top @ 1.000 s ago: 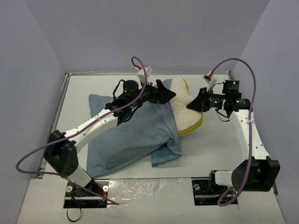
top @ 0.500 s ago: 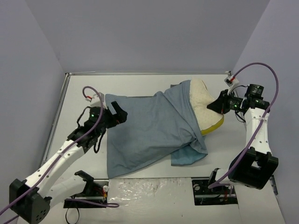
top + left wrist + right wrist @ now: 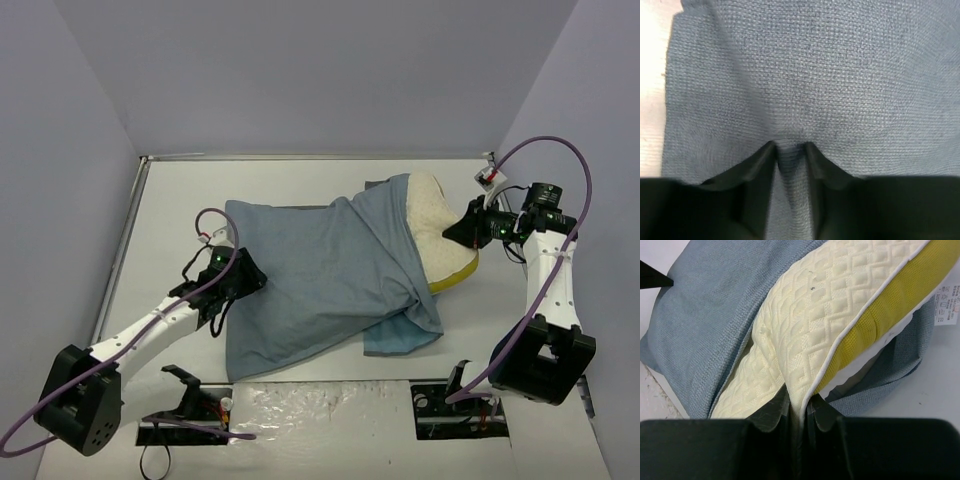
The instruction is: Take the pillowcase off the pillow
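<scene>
Pillowcase (image 3: 320, 280) (blue-grey) on table (image 3: 290, 185) half-covers pillow (image 3: 440, 225); left gripper (image 3: 790, 146) pinches its cloth, right gripper (image 3: 799, 399) clamps pillow corner

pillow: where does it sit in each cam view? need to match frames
Top external: pillow right of centre, poking out of the pillowcase's right end.
Left wrist: not in it, only pillowcase cloth.
Right wrist: pillow fills the middle, yellow edge upper right.
Shared landmark: the blue-grey pillowcase.

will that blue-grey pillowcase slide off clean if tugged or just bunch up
Probably floppy: the pillowcase puckers inside the left gripper. Its coarse weave likely drags on the quilted pillow, so expect bunching; the right gripper pinching the pillow's edge should help.
</scene>
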Action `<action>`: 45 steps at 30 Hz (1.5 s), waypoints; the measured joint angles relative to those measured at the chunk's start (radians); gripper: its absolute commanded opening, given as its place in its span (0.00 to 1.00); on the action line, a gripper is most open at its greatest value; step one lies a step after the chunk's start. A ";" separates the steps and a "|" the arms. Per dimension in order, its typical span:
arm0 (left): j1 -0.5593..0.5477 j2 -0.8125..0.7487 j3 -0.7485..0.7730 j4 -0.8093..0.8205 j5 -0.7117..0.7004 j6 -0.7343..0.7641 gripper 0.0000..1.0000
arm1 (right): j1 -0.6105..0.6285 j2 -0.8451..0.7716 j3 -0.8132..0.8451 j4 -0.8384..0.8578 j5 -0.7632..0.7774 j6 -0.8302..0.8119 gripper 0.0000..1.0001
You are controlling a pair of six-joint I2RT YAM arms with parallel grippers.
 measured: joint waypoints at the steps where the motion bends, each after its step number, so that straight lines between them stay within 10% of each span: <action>1: 0.006 0.000 -0.010 0.023 0.007 -0.009 0.04 | 0.000 0.000 0.000 -0.006 0.000 -0.005 0.00; 14: 0.158 -0.230 -0.031 -0.039 0.029 -0.021 0.02 | -0.098 0.000 0.006 -0.065 -0.010 -0.050 0.00; 28: 0.853 -0.192 0.253 -0.146 0.109 -0.077 0.03 | -0.528 0.127 0.111 -0.234 -0.051 -0.361 0.00; 34: 0.707 0.034 0.298 -0.039 0.394 0.004 0.97 | -0.467 0.174 0.121 -0.415 -0.040 -0.607 0.00; 45: 0.234 0.173 0.273 -0.027 0.548 0.198 0.94 | -0.350 0.124 0.118 -0.485 -0.037 -0.659 0.00</action>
